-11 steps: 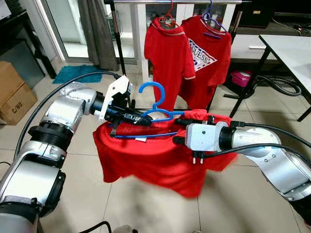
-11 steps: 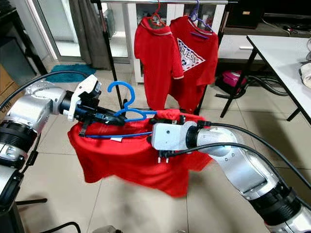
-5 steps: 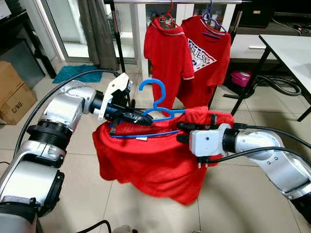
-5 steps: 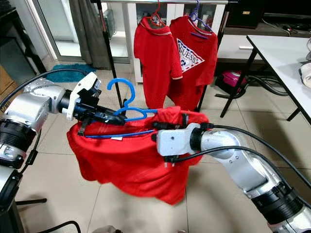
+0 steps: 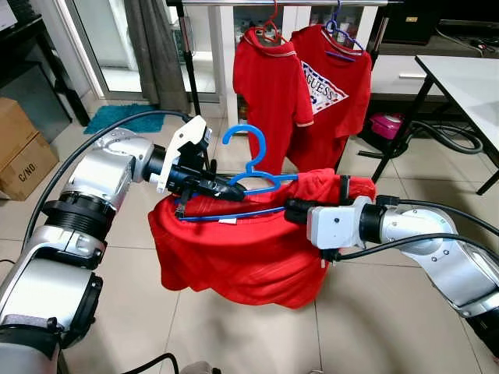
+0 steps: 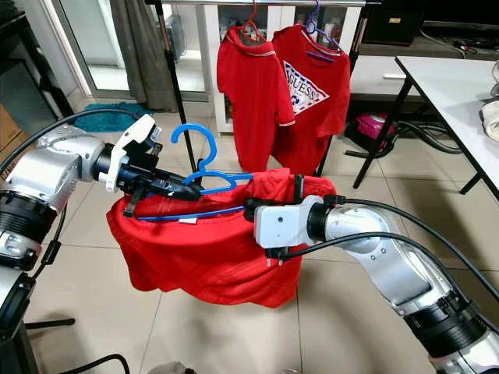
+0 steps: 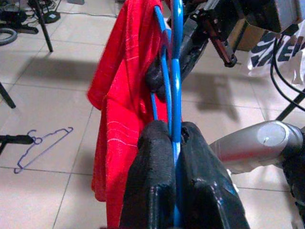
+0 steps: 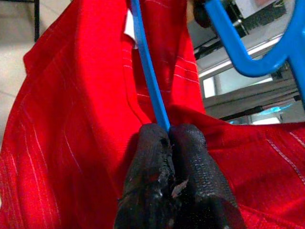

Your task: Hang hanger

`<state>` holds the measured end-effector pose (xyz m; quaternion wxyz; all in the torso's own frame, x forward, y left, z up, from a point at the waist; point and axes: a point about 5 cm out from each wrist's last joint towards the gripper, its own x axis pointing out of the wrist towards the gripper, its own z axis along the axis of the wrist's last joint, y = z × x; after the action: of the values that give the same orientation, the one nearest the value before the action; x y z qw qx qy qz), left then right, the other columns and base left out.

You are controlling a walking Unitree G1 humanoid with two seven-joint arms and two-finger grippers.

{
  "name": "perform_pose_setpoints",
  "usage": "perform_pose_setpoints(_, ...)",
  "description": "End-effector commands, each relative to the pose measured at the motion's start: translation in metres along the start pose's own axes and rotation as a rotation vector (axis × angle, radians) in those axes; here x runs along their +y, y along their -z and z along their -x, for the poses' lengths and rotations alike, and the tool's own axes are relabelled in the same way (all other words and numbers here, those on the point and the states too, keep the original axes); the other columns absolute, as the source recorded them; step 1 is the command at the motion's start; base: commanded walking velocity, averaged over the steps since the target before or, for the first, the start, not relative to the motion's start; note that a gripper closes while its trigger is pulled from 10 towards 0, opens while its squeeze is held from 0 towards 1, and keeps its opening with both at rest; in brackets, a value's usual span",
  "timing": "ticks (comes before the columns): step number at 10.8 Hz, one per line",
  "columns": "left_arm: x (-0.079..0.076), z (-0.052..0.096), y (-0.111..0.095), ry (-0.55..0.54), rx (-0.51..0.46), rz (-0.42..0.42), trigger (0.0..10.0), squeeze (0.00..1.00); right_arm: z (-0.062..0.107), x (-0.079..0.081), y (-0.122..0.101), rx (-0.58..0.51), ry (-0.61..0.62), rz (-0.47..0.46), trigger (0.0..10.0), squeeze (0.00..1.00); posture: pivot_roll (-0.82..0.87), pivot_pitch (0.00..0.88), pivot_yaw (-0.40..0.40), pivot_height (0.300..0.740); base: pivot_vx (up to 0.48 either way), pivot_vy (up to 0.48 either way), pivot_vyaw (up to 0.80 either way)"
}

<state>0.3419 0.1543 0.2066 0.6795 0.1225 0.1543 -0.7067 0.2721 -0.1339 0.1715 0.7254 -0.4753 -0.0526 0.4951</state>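
A blue hanger (image 5: 248,181) carries a red shirt (image 5: 234,253) that drapes below it over the tiled floor. My left gripper (image 5: 232,191) is shut on the hanger just under its hook; in the left wrist view the fingers (image 7: 157,157) pinch the blue wire. My right gripper (image 5: 291,210) is shut on the hanger's lower bar at the shirt's right shoulder, and its fingertips (image 8: 152,143) clamp the blue bar against red cloth. Behind, a clothes rail (image 5: 273,3) holds two red shirts (image 5: 300,86) on hangers.
A white table (image 5: 468,78) stands at the right, with a pink tub (image 5: 386,125) and hoses under it. A cardboard box (image 5: 19,156) sits at the left and a teal mat (image 5: 125,117) by the glass door. A purple hanger (image 7: 40,148) lies on the floor.
The right gripper has barely moved, and the shirt's lower hem has drawn up from the floor. The left gripper has held still.
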Motion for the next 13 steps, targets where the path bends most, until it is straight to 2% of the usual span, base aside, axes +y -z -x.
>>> perform_pose_setpoints(1, -0.001, 0.006, -0.009, -0.002, -0.044, -0.040, 0.0, 0.00, 0.003, -0.004, 0.003, 0.005, 0.013, -0.008, 0.0, 0.00, -0.15, 0.000, 0.035, 0.740, 0.000, 0.000, 0.00)
perform_pose_setpoints(2, -0.001, 0.006, -0.009, -0.013, -0.040, -0.043, 0.0, 0.00, 0.004, -0.004, 0.003, -0.002, 0.020, -0.020, 0.0, 0.00, -0.15, 0.000, 0.036, 0.740, 0.000, 0.000, 0.00)
perform_pose_setpoints(4, 0.011, 0.008, -0.002, -0.189, 0.018, -0.091, 0.0, 0.00, 0.012, -0.008, 0.004, -0.044, 0.094, -0.163, 0.0, 0.00, -0.15, 0.000, 0.038, 0.740, 0.000, 0.000, 0.00)
perform_pose_setpoints(5, 0.014, 0.008, -0.001, -0.232, 0.019, -0.093, 0.0, 0.00, 0.015, -0.007, 0.003, -0.055, 0.117, -0.201, 0.0, 0.00, -0.15, 0.000, 0.040, 0.740, 0.000, 0.000, 0.00)
perform_pose_setpoints(7, 0.015, 0.005, 0.003, -0.259, 0.029, -0.094, 0.0, 0.00, 0.020, -0.009, 0.001, -0.077, 0.169, -0.256, 0.0, 0.00, -0.15, 0.000, 0.045, 0.740, 0.000, 0.000, 0.00)
perform_pose_setpoints(9, 0.013, -0.001, 0.006, -0.235, 0.013, -0.097, 0.0, 0.00, 0.023, -0.020, 0.005, -0.044, 0.285, -0.399, 0.0, 0.00, -0.16, 0.000, 0.050, 0.740, 0.000, 0.000, 0.00)
perform_pose_setpoints(10, 0.016, -0.001, 0.006, -0.275, 0.027, -0.112, 0.0, 0.00, 0.020, -0.015, 0.008, -0.022, 0.314, -0.620, 10.0, 0.23, -0.15, 0.000, 0.046, 0.740, 0.000, 0.000, 0.00)
perform_pose_setpoints(11, 0.019, -0.001, 0.006, -0.319, 0.029, -0.124, 0.0, 0.00, 0.013, -0.002, 0.007, -0.050, 0.353, -0.904, 10.0, 1.00, -0.15, 0.000, 0.043, 0.740, 0.000, 0.000, 0.00)
perform_pose_setpoints(13, 0.017, -0.005, 0.007, -0.328, 0.019, -0.136, 0.0, 0.00, 0.006, 0.001, 0.005, -0.068, 0.428, -1.186, 10.0, 1.00, -0.15, 0.000, 0.043, 0.740, 0.000, 0.000, 0.00)
